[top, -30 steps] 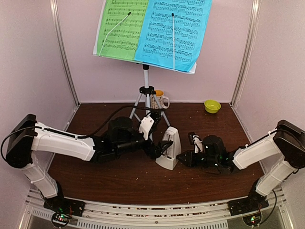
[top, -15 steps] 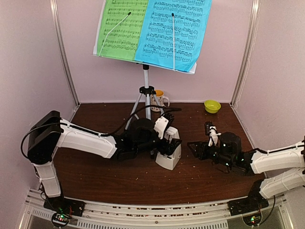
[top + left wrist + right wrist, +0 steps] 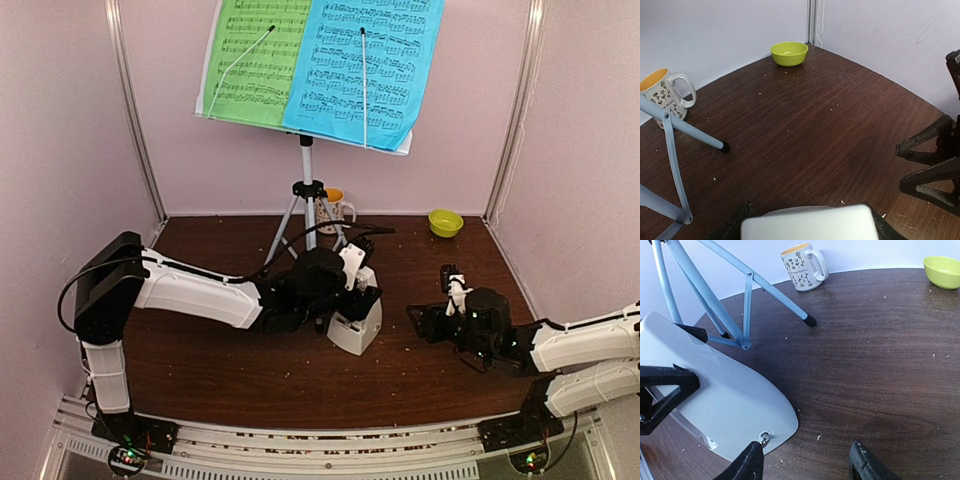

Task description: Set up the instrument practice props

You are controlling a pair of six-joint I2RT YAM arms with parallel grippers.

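The pale blue music stand (image 3: 308, 195) stands at the back on its tripod, with the green sheet (image 3: 255, 60) and the blue sheet (image 3: 365, 65) side by side on its desk. In front of it the white metronome (image 3: 358, 328) stands on the table. My left gripper (image 3: 360, 285) reaches over the metronome's top (image 3: 807, 222), which fills the gap between the two fingers. My right gripper (image 3: 420, 322) hangs open a short way to the right of the metronome (image 3: 715, 395), touching nothing.
A patterned mug (image 3: 338, 208) sits behind the tripod legs (image 3: 747, 300). A lime-green bowl (image 3: 445, 222) is in the back right corner. Pink walls close the table on three sides. Small crumbs lie scattered on the dark wood.
My left gripper has swung right, over the metronome's top, and narrowed round it. My right gripper has let the metronome go, opened and drawn back to the right.
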